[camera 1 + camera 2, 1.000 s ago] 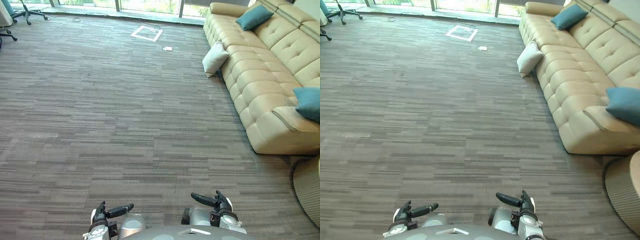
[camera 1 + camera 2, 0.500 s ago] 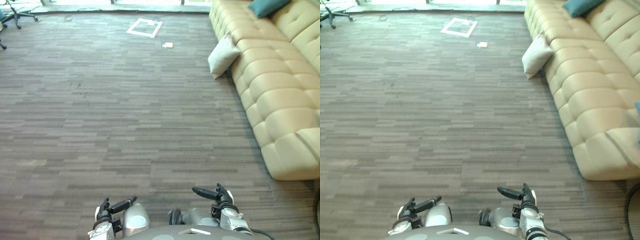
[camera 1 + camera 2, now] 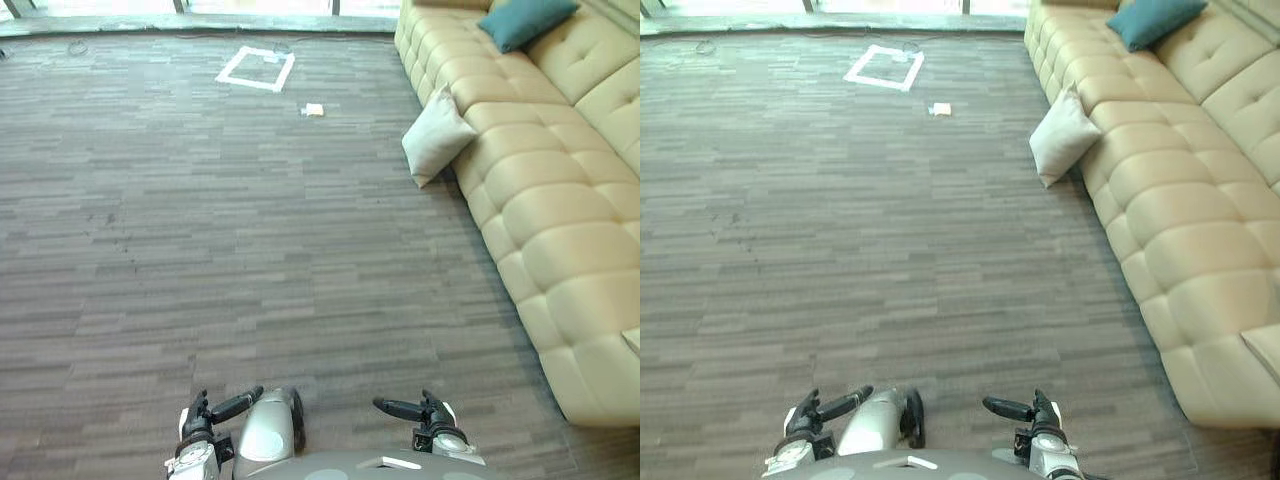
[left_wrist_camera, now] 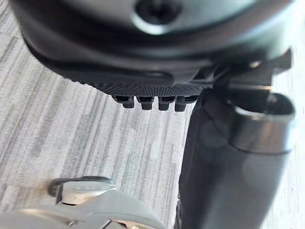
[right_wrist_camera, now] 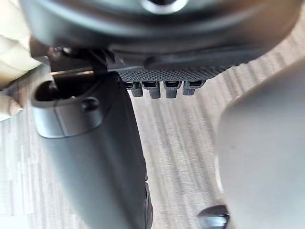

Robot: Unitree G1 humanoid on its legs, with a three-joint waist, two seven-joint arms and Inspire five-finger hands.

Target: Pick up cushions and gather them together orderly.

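You face a grey striped carpet floor [image 3: 200,220], with a long beige tufted leather sofa [image 3: 560,230] along your right. An off-white square cushion [image 3: 435,135] stands on the carpet, leaning against the sofa's front, and a teal cushion [image 3: 525,20] lies on the seat farther off. A white tape square [image 3: 256,69] marks the far floor. Your left hand [image 3: 228,408] and right hand [image 3: 405,408] hang low, fingers straight, both empty. A small white scrap [image 3: 314,110] lies near the square.
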